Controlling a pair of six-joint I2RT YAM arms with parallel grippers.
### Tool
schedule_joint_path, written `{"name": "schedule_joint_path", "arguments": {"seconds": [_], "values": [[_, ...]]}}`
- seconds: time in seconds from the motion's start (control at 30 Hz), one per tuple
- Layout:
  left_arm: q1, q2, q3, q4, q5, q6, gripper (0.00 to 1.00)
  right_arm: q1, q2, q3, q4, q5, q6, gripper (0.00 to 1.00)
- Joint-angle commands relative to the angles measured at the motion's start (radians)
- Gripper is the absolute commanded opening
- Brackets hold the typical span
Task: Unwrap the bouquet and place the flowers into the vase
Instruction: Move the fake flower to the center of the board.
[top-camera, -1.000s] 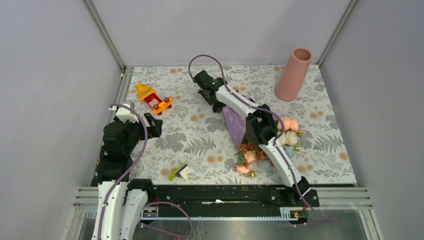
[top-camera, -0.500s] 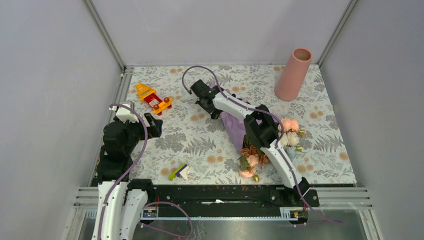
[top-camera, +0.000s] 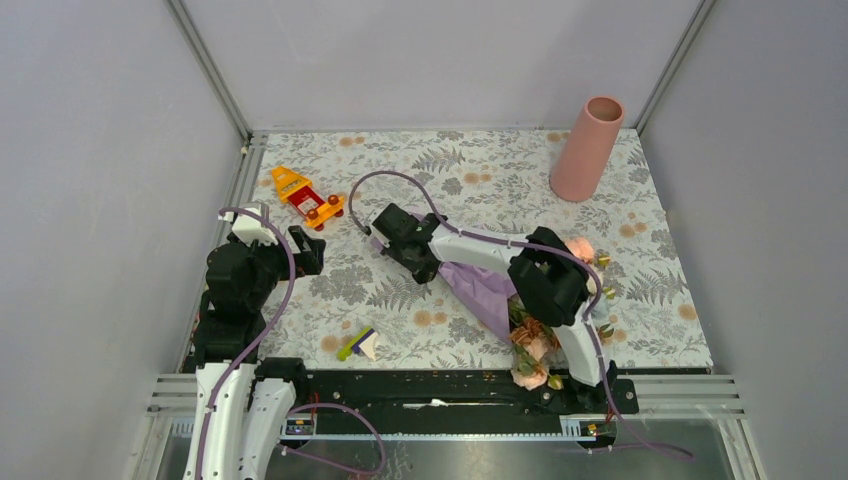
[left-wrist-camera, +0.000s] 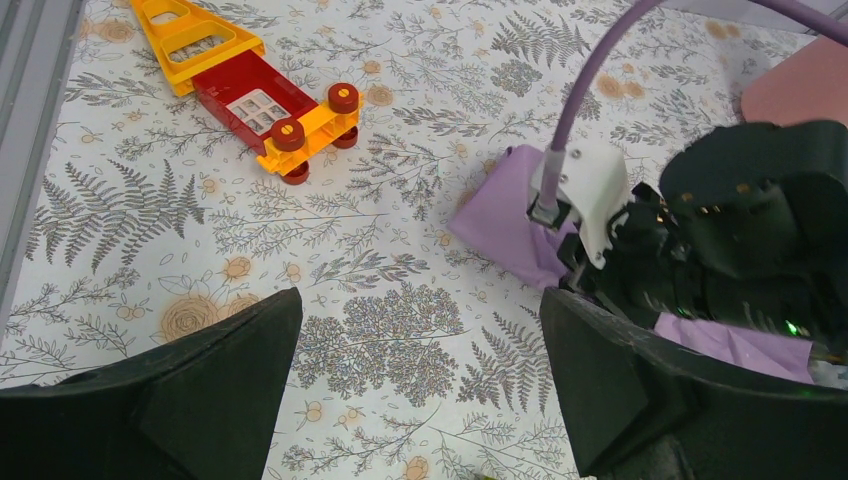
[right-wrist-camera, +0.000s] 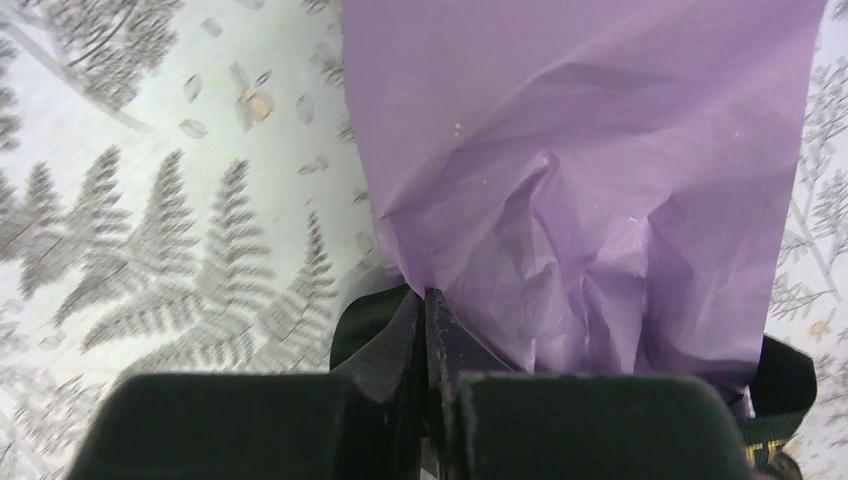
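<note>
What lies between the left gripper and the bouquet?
Only bare floral tablecloth. The left wrist view shows it best, running from the left gripper to the bouquet and its purple paper.

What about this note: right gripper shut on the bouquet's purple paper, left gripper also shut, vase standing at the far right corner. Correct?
No: the left gripper is open, fingers wide apart in the left wrist view. The rest holds: right gripper shut on the purple paper of the bouquet, vase standing at the far right corner.
</note>
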Motion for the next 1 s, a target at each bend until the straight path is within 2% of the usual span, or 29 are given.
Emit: {"name": "schedule_joint_path", "arguments": {"seconds": [0.0, 0.3, 0.37, 0.53, 0.63, 0.7, 0.77, 0.97], "values": [[0.005, 0.005, -0.004, 0.051, 0.025, 0.013, 0.99, 0.039, -0.133, -0.091, 0.077, -0.046, 0.08, 0.0], [0.005, 0.016, -0.004, 0.05, 0.03, 0.013, 0.99, 0.108, -0.315, -0.309, 0.163, -0.121, 0.198, 0.0], [0.005, 0.018, -0.004, 0.051, 0.032, 0.013, 0.99, 0.118, -0.345, -0.327, 0.16, -0.122, 0.22, 0.09], [0.005, 0.018, -0.005, 0.051, 0.027, 0.013, 0.99, 0.12, -0.431, -0.346, 0.101, -0.052, 0.307, 0.46], [0.005, 0.018, -0.005, 0.051, 0.023, 0.013, 0.99, 0.119, -0.52, -0.376, 0.047, 0.037, 0.41, 0.61], [0.005, 0.02, -0.004, 0.051, 0.02, 0.013, 0.99, 0.114, -0.578, -0.407, 0.002, 0.131, 0.492, 0.67], [0.005, 0.018, -0.006, 0.051, 0.018, 0.015, 0.99, 0.084, -0.642, -0.447, -0.048, 0.169, 0.566, 0.68], [0.005, 0.023, -0.008, 0.051, 0.025, 0.021, 0.99, -0.149, -0.846, -0.669, -0.045, 0.076, 0.688, 0.67]]}}
